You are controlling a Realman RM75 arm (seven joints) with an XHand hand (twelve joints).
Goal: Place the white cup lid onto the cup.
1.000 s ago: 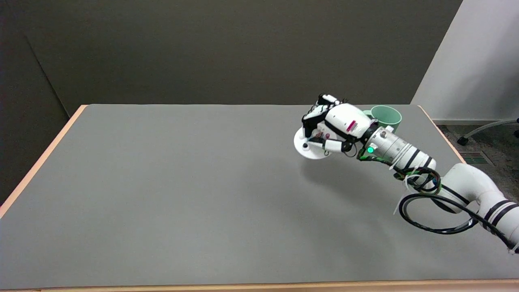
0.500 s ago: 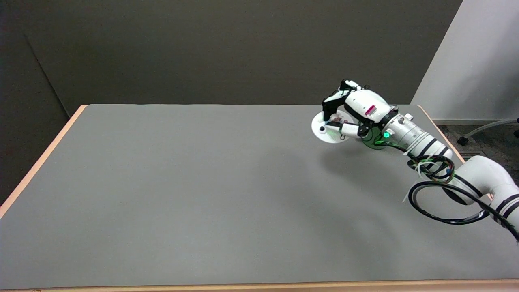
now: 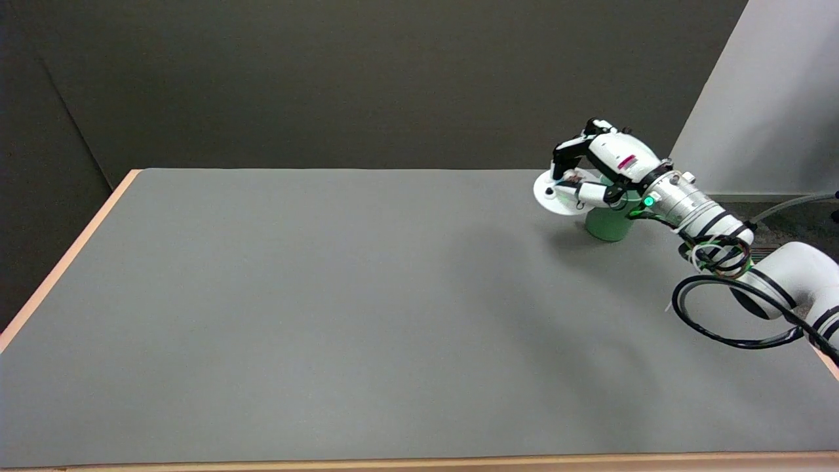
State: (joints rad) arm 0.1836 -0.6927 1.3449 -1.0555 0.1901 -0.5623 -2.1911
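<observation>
The right hand [image 3: 600, 170] is gripping the white cup lid [image 3: 556, 195], with its fingers closed on the middle of the disc's top. The lid is projecting out past the fingertips, held in the air and tilting slightly. The green cup [image 3: 608, 224] is standing upright on the grey table [image 3: 328, 295], directly below the palm and wrist. The lid is therefore sitting off to the fingertip side of the cup mouth, not over it.

Hazards from this position:

1. Misalignment. The lid is overhanging the cup's fingertip-side edge. Lowering from here is likely to land only one rim on the cup, so that the lid is tipping or sliding off onto the table.
2. Cup displacement. The palm and wrist are hovering very close above the cup. The hand is hiding the cup's rim, so contact cannot be ruled out. Any descent or sideways correction at this height is risking a knock that topples or shifts the cup.
3. Grip loss. The hand is holding the lid by the middle of its top only. A quick reorientation is risking rotation or slip of the disc in the fingers.
4. Tilted seating. Releasing while the lid is angling is likely to leave it cocked on the rim.
</observation>
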